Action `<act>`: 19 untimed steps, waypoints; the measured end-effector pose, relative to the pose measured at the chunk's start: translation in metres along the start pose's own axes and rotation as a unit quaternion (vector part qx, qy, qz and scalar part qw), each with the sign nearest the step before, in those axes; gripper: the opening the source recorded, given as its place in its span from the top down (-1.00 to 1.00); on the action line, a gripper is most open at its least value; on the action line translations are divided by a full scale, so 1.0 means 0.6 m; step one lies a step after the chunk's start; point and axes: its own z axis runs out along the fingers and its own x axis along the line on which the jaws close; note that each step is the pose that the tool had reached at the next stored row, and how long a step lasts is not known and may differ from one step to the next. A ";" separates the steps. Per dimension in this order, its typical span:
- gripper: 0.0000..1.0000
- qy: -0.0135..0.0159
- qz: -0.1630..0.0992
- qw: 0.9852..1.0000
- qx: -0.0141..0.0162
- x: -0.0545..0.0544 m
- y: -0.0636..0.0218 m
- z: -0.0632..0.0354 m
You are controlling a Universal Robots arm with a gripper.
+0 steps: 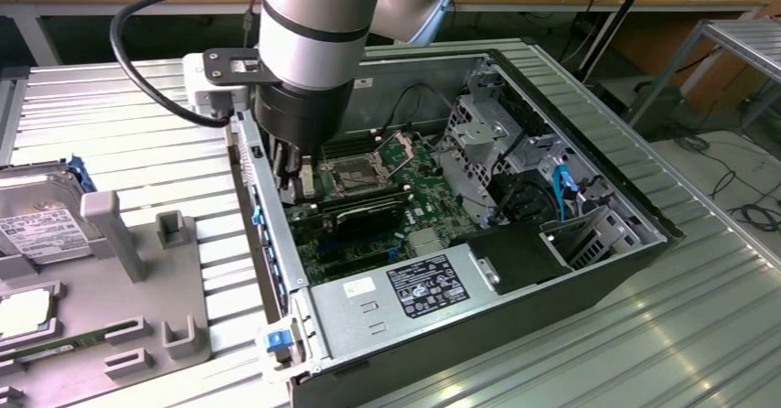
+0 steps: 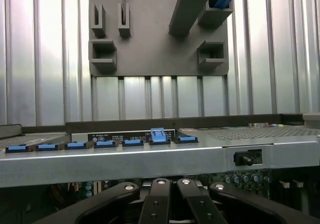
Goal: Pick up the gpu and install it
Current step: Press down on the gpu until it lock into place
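Exterior view: high, angled down on open PC case point(image 1: 488, 243), mid-range. Wrist view: close above case rear edge point(image 2: 150, 159), facing gray fixture tray point(image 2: 155, 54). Shared: case, tray.

An open computer case point(image 1: 586, 243) lay on the ribbed metal table point(image 1: 123, 106); beside it sat a grey fixture tray point(image 1: 146, 289) holding what looked like a hard drive point(image 1: 37, 225).

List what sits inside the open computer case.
Inside the computer case: green motherboard, a dark card, blue cables. The pincer and arm cover the area beneath them.
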 end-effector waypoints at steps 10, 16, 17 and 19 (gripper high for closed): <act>0.79 0.000 -0.001 1.000 0.003 -0.007 -0.003 0.002; 0.79 0.000 -0.001 1.000 0.007 -0.007 -0.002 0.006; 0.79 0.000 -0.001 1.000 0.007 -0.006 -0.002 0.006; 0.79 0.000 0.000 1.000 0.007 -0.006 -0.002 0.006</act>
